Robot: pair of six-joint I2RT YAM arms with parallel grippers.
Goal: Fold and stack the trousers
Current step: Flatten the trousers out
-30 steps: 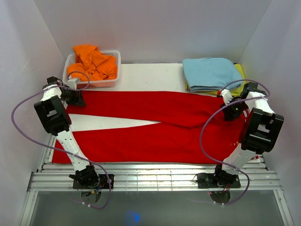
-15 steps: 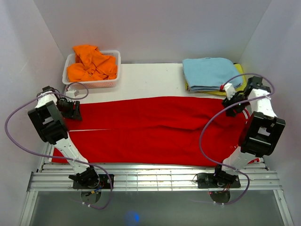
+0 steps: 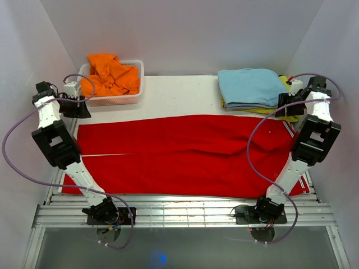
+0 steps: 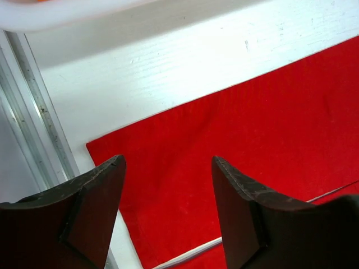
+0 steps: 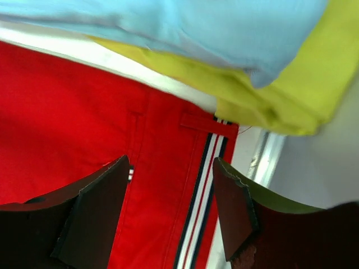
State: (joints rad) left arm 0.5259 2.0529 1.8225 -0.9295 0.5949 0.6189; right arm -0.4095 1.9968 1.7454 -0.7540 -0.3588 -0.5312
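The red trousers [image 3: 185,154] lie flat across the table, legs side by side pointing left, with only a thin white line between them at the left. The striped waistband [image 5: 205,185] is at the right end. My left gripper [image 3: 78,107] is open and empty, raised over the trousers' far left corner [image 4: 252,140]; its fingertips [image 4: 168,162] stand wide apart. My right gripper [image 3: 285,103] is open and empty above the far right corner [image 5: 73,112], next to the folded pile; its fingertips [image 5: 171,162] hold nothing.
A white basket [image 3: 112,101] with an orange garment [image 3: 109,75] stands at the back left. A folded light blue garment [image 3: 249,85] lies on a yellow-green one [image 3: 287,84] at the back right. Metal rails [image 3: 185,210] run along the front edge. White walls enclose the table.
The far leg came toward the near leg, closing the white gap between them. Both grippers then came off the cloth and moved back and outward.
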